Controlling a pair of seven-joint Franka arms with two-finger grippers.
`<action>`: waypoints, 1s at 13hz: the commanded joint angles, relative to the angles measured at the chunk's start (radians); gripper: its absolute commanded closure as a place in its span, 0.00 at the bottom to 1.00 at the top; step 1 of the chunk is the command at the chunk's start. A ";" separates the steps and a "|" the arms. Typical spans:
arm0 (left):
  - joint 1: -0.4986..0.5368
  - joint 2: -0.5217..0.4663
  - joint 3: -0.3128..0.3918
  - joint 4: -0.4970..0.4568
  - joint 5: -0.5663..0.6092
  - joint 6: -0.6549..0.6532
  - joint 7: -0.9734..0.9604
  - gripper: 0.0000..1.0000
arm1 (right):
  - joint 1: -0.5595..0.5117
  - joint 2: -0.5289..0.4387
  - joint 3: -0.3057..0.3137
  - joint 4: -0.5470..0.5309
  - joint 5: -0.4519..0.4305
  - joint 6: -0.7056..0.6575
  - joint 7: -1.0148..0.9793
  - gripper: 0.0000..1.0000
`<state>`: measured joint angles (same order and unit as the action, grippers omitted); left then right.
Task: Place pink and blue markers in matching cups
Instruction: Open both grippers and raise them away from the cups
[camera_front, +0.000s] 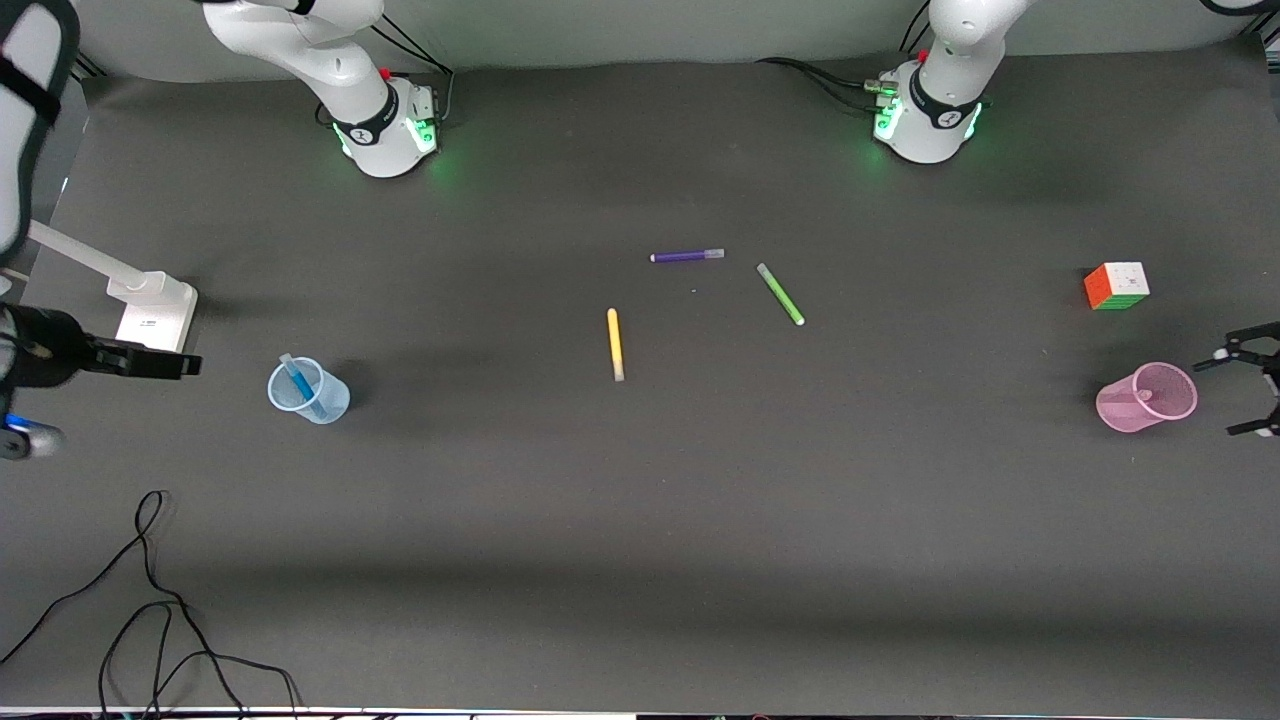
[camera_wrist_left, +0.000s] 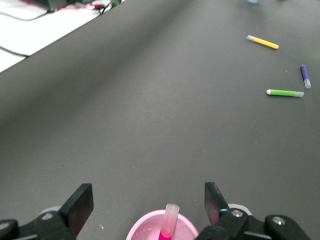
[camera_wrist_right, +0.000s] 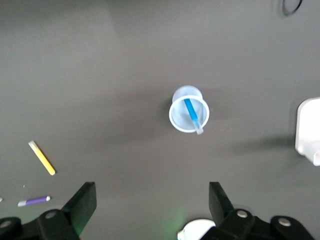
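Left gripper (camera_wrist_left: 147, 200): fingers spread, empty, just above pink cup (camera_front: 1148, 397) at left arm's end of table. Pink marker (camera_wrist_left: 168, 221) upright inside.

Right gripper (camera_wrist_right: 151, 200): fingers spread, empty, high above table near blue cup (camera_front: 308, 390). Blue marker (camera_front: 302, 383) leaning inside, tip past rim.

Between cups, well apart: yellow marker (camera_front: 615, 343); purple marker (camera_front: 687, 256) at its 1 o'clock; green marker (camera_front: 780, 293) beside. Colour cube (camera_front: 1116, 286) at 11 o'clock of pink cup.

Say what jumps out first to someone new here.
Two cups, each holding its matching marker: the blue cup with the blue marker at the right arm's end, the pink cup with the pink marker at the left arm's. Three stray markers lie mid-table.
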<state>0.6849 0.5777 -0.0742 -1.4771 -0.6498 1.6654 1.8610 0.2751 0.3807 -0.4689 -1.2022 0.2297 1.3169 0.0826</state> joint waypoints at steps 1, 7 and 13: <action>-0.083 -0.155 0.016 -0.022 0.145 -0.006 -0.266 0.01 | 0.067 -0.135 -0.002 -0.173 -0.079 0.146 0.020 0.00; -0.313 -0.330 0.016 -0.034 0.493 -0.013 -0.777 0.01 | 0.069 -0.318 0.027 -0.411 -0.150 0.352 0.017 0.00; -0.456 -0.400 0.011 -0.035 0.659 -0.068 -1.008 0.01 | -0.310 -0.428 0.398 -0.534 -0.176 0.409 0.002 0.00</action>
<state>0.2557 0.2186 -0.0791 -1.4831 -0.0356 1.6086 0.8984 0.0247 0.0109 -0.1351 -1.6622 0.0767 1.6872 0.0825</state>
